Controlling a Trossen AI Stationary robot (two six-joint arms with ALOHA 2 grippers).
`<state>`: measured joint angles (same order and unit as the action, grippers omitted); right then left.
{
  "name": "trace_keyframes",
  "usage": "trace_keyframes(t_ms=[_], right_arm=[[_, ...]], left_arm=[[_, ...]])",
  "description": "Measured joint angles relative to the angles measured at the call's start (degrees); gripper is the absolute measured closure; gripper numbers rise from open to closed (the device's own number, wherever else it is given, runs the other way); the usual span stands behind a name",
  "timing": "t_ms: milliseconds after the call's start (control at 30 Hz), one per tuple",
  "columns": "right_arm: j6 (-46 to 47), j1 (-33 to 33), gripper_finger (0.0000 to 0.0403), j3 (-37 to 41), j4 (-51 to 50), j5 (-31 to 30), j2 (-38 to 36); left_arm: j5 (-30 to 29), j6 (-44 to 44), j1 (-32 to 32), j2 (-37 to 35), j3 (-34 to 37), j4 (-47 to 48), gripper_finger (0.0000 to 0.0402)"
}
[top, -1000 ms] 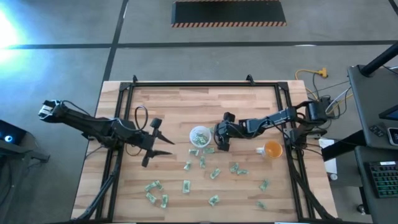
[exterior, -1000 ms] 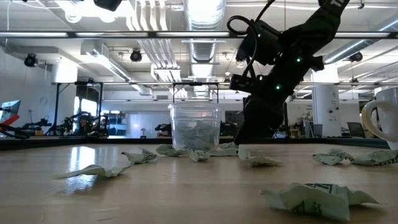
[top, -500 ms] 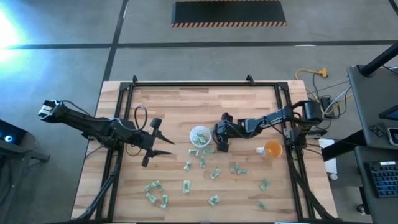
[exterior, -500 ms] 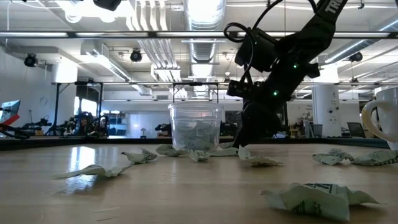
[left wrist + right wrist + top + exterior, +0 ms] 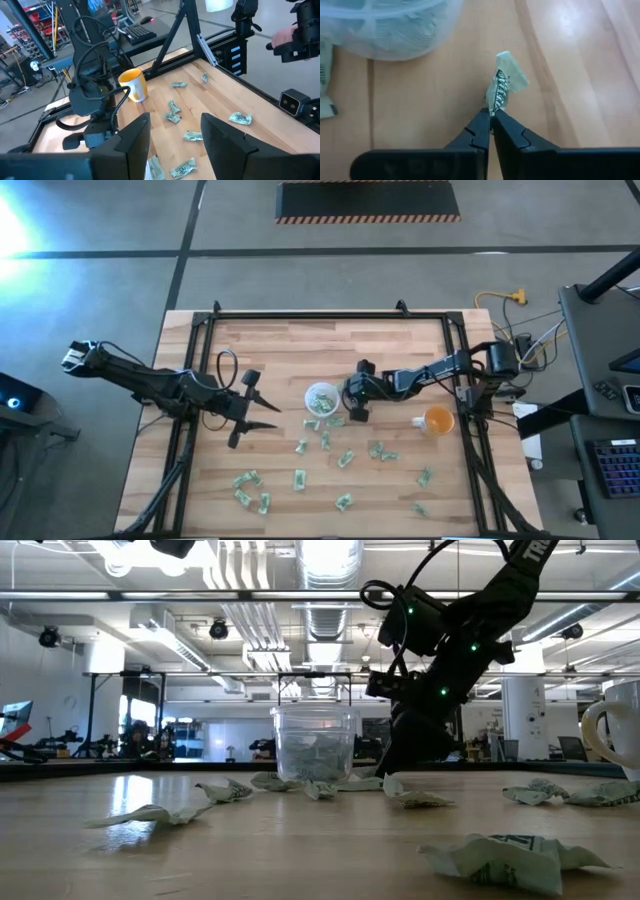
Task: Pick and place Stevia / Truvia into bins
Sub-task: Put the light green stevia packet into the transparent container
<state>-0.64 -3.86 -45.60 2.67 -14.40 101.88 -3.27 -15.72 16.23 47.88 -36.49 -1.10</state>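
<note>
Right wrist view: right claw (image 5: pixel 491 116) pinched shut on one Stevia packet (image 5: pixel 504 82).
Packet stands on edge beside the translucent cup (image 5: pixel 385 27). High view: that cup (image 5: pixel 321 399) sits mid-tabletop (image 5: pixel 300 345), loose packets (image 5: pixel 300 480) nearby; left claw (image 5: pixel 262 408) hangs wide, holding nothing.

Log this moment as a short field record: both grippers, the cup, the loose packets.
right gripper: shut on a packet, low at the table beside the cup
left gripper: open, empty, waiting apart over the table's left half
cup: upright, translucent, already has packets inside
loose packets: many scattered on the table in front of the cup
orange cup: near the right edge
</note>
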Motion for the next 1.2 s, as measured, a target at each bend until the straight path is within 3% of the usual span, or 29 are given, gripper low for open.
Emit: trace_keyframes(t_ms=[333, 433, 767, 1000, 1200], right_arm=[[6.5, 1.2, 0.0394, 0.0, -10.1, -11.1, -8.8], [7.6, 2.8, 0.0394, 0.0, -10.5, -11.9, -12.5], [3.3, 10.0, 0.0394, 0.0, -2.1, -7.1, -18.4], [-2.6, 11.1, 0.0394, 0.0, 8.5, -1.8, -14.9], [-3.3, 11.1, 0.0394, -2.5, 7.8, -0.1, -11.3]], left_arm=[[0.0, 0.0, 0.0, 0.0, 0.0, 0.0, 0.0242], [0.0, 0.1, 0.0, 0.1, 0.0, 0.0, 0.0242], [0.0, 0.1, 0.0, 0.1, 0.0, 0.1, 0.0242], [0.0, 0.1, 0.0, 0.1, 0.1, 0.1, 0.0242], [0.0, 0.1, 0.0, 0.1, 0.1, 0.1, 0.0242]])
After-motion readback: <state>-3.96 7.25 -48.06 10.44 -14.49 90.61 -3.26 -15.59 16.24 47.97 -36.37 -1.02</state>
